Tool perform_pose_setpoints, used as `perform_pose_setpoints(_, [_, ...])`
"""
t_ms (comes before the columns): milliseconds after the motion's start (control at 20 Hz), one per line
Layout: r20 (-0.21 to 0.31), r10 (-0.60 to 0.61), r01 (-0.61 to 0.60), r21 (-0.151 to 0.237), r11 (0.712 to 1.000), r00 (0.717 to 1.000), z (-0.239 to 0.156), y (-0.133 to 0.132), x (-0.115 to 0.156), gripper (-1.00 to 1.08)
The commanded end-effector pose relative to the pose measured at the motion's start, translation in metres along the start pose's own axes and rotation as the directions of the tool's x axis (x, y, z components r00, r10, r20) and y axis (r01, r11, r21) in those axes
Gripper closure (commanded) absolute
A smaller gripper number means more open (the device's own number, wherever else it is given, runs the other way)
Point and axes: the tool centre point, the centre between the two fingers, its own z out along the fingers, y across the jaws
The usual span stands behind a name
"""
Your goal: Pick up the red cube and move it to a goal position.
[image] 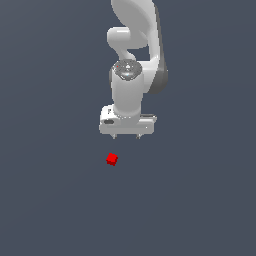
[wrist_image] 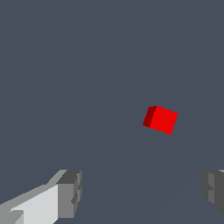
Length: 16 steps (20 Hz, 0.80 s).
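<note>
we are seeing the hand [image: 127, 135] hanging wide open and holding nothing, its fingers [wrist_image: 70, 193] standing well apart, while the cube [image: 112, 159] is lying alone on the dark grey worktop [image: 50, 200], clear of the fingers and slightly toward the exterior view's left of the hand.

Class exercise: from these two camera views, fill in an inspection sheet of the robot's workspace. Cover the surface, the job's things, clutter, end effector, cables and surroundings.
Surface: plain dark grey-blue ground, no marks seen.
Job's things: red cube resting alone on the ground, apart from the arm; no goal marker seen.
Clutter: nothing seen.
End effector: end effector open, fingers spread wide, holding nothing; the cube lies beyond the fingertips, not between them.
Cables: nothing seen.
Surroundings: white robot arm reaching in from the exterior view's top; otherwise nothing seen.
</note>
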Motion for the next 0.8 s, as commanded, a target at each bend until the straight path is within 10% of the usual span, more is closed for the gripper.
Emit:
perform_pose_setpoints(0, [0.0,0.0,0.0,0.0,1.0,1.0,0.0,0.0,0.0,-0.92])
perform_pose_setpoints(750, [0.001,0.134,-0.134,0.004,0.991,0.991,0.062,0.028,0.015,-0.92])
